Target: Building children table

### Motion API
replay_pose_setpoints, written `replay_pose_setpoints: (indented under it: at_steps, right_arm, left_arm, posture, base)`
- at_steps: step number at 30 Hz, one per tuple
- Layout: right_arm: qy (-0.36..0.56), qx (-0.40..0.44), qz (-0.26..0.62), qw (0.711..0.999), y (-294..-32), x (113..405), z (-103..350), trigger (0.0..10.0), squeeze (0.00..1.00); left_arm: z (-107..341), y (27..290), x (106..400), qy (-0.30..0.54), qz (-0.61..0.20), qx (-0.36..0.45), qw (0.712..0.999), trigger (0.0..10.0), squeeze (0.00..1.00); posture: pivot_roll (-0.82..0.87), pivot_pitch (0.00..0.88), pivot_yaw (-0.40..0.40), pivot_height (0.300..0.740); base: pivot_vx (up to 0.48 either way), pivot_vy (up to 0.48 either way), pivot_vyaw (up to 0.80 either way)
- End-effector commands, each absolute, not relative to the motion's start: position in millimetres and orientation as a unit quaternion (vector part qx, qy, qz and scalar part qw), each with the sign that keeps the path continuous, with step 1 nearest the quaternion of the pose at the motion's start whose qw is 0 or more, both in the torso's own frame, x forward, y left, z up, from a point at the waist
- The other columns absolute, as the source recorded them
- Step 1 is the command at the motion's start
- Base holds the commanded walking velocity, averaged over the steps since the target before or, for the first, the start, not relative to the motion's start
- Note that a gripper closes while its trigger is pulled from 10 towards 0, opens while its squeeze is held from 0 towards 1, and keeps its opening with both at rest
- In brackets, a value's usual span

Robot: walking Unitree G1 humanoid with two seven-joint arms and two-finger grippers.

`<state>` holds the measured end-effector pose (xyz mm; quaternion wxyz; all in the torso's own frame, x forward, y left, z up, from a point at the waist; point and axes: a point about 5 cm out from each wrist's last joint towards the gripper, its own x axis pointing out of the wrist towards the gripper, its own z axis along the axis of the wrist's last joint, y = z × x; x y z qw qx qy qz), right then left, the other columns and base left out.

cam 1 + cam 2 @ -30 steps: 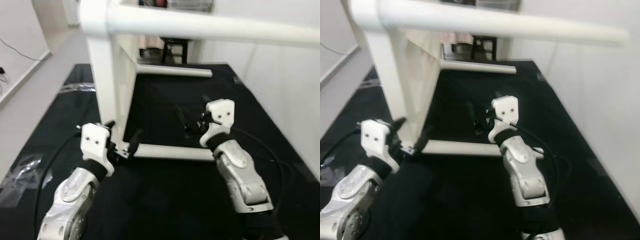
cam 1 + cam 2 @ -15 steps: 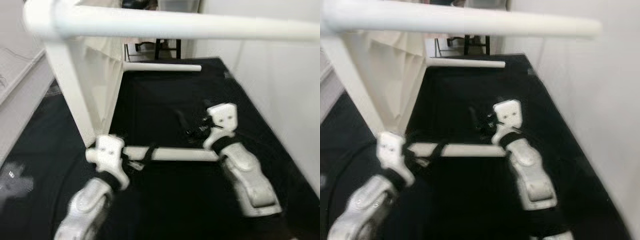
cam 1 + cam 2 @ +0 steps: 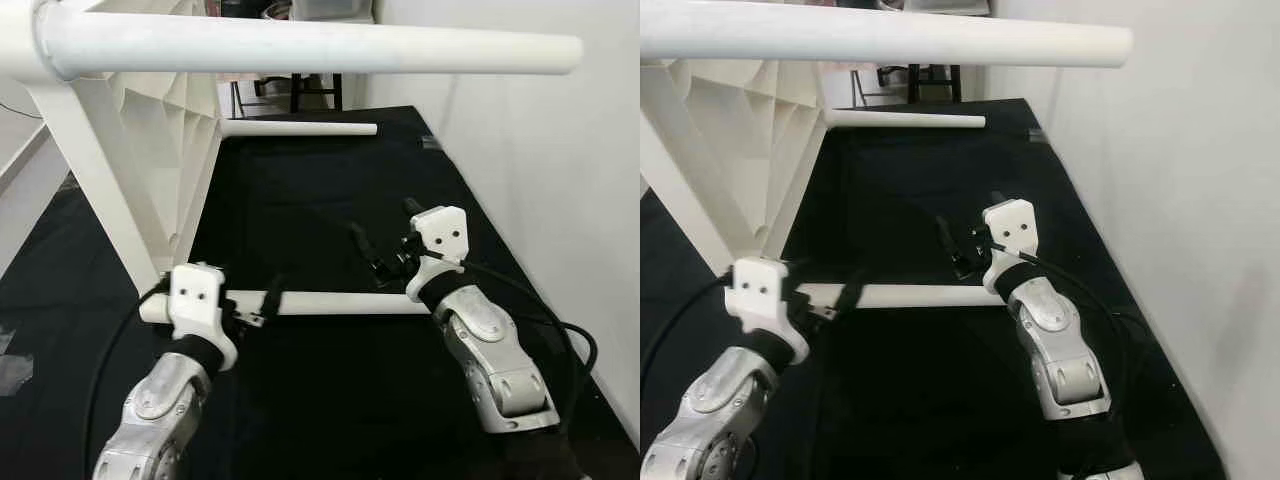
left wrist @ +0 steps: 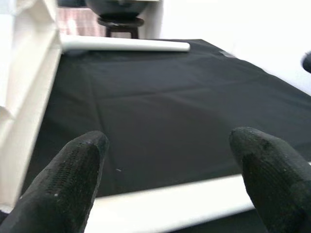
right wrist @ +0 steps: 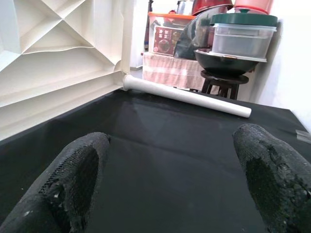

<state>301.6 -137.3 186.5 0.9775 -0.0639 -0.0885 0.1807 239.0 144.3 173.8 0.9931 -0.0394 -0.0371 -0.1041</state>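
Observation:
The white children's table top [image 3: 150, 150] stands on its edge on a black mat [image 3: 300, 200], its ribbed underside facing me. One white leg [image 3: 300, 45] sticks out high across the view, and another [image 3: 300, 128] lies at the far end. A third leg [image 3: 340, 303] lies low over the mat in front of me. My left gripper [image 3: 245, 295] is open at this leg near the table top; in the left wrist view the leg [image 4: 170, 204] runs below its fingers [image 4: 68, 179]. My right gripper [image 3: 385, 225] hovers open just beyond the leg's other end, holding nothing.
A white wall [image 3: 520, 150] runs close along the right side of the mat. A stool with stacked pots and containers [image 5: 238, 43] stands past the far leg. A black cable [image 3: 570, 340] loops by my right arm. Clear plastic [image 3: 10, 365] lies at the left.
The camera has swung, so the whole scene has shifted left and the wall shows more. Both grippers keep roughly their places by the low leg and stay open.

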Motion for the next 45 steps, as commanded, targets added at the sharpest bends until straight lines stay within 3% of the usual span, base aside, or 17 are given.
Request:
replay_pose_setpoints:
  at_steps: [1, 3, 4, 21, 33, 34, 35, 36, 45]
  right_arm:
    - [-0.090, -0.070, 0.182, 0.977, -138.3, 300.8, 189.3, 10.0, 0.00]
    - [-0.090, -0.070, 0.182, 0.977, -138.2, 300.7, 189.4, 10.0, 0.00]
    - [-0.090, -0.071, 0.182, 0.977, -138.2, 300.7, 189.4, 10.0, 0.00]
    - [-0.100, -0.089, 0.180, 0.975, -143.6, 301.4, 196.5, 10.0, 0.00]
    - [-0.124, -0.160, 0.198, 0.959, -152.8, 292.2, 211.5, 10.0, 0.00]
    - [-0.127, -0.164, 0.195, 0.959, -156.4, 291.6, 214.5, 10.0, 0.00]
    - [-0.130, -0.167, 0.191, 0.959, -160.9, 291.3, 217.8, 10.0, 0.00]
    - [-0.134, -0.171, 0.186, 0.958, -165.1, 291.2, 221.4, 10.0, 0.00]
    - [-0.161, -0.185, 0.193, 0.950, -171.6, 289.0, 247.0, 10.0, 0.00]
  left_arm:
    - [168.6, 142.9, 239.8, -0.022, -0.102, -0.045, 0.994, 2.3, 0.00]
    - [168.9, 142.9, 239.7, -0.024, -0.101, -0.048, 0.993, 2.3, 0.00]
    - [169.1, 143.0, 239.6, -0.024, -0.101, -0.050, 0.993, 0.0, 0.00]
    - [166.2, 155.2, 243.5, -0.019, -0.056, -0.055, 0.997, 0.0, 0.00]
    - [160.2, 157.4, 242.6, -0.028, -0.048, -0.057, 0.997, 0.0, 0.00]
    - [158.5, 157.3, 242.5, -0.024, -0.050, -0.058, 0.997, 3.6, 0.00]
    - [157.2, 158.1, 242.7, -0.022, -0.049, -0.061, 0.997, 6.1, 0.00]
    - [155.8, 159.5, 242.5, -0.020, -0.042, -0.067, 0.997, 10.0, 0.00]
    - [154.2, 163.0, 243.9, -0.007, -0.038, -0.090, 0.995, 10.0, 0.00]
  posture:
    - [0.01, 0.089, -0.037, 0.740]
    - [0.01, 0.090, -0.037, 0.740]
    - [0.01, 0.090, -0.037, 0.740]
    - [0.01, 0.093, -0.033, 0.740]
    - [-0.01, 0.099, -0.005, 0.740]
    - [0.00, 0.097, 0.006, 0.740]
    - [-0.01, 0.097, 0.008, 0.740]
    - [-0.01, 0.095, 0.012, 0.740]
    - [-0.01, 0.087, 0.011, 0.740]
  base:
    - [0.000, 0.000, 0.00]
    - [0.000, 0.000, 0.00]
    - [0.000, 0.000, 0.00]
    - [0.000, 0.000, 0.00]
    - [0.000, 0.000, 0.00]
    - [0.000, 0.000, 0.00]
    - [0.000, 0.000, 0.00]
    - [0.000, 0.000, 0.00]
    - [0.000, 0.000, 0.00]
